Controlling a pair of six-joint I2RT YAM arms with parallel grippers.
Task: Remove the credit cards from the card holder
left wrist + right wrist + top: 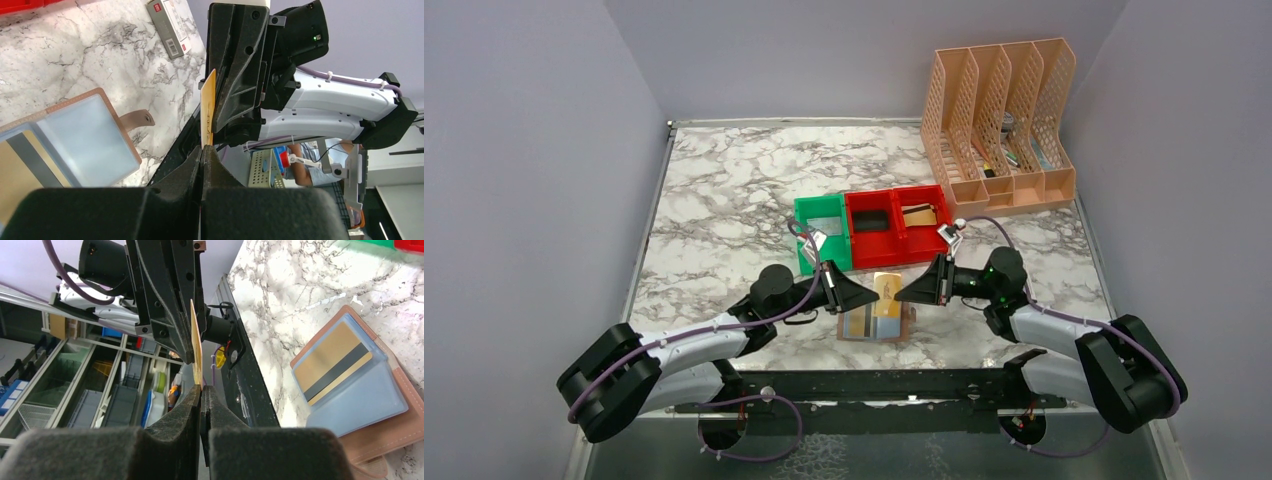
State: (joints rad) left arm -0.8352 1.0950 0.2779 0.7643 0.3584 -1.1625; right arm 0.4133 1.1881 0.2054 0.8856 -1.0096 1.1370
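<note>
A gold credit card (887, 288) is held on edge in the air between my two grippers, just above the card holder (876, 324). My left gripper (871, 294) is shut on its left end; in the left wrist view the card (207, 107) rises out of my closed gripper (201, 150). My right gripper (904, 291) is shut on the other end, and the card (196, 345) stands in my closed gripper (201, 388). The brown card holder (380, 430) lies open on the table, blue lining up. A second gold card with a black stripe (334, 365) sits in a pocket.
A green bin (821, 232) and two red bins (894, 225) stand just behind the grippers. A peach file organizer (999, 130) is at the back right. A white box with a red mark (170, 22) lies on the marble. The table's front edge is close below the holder.
</note>
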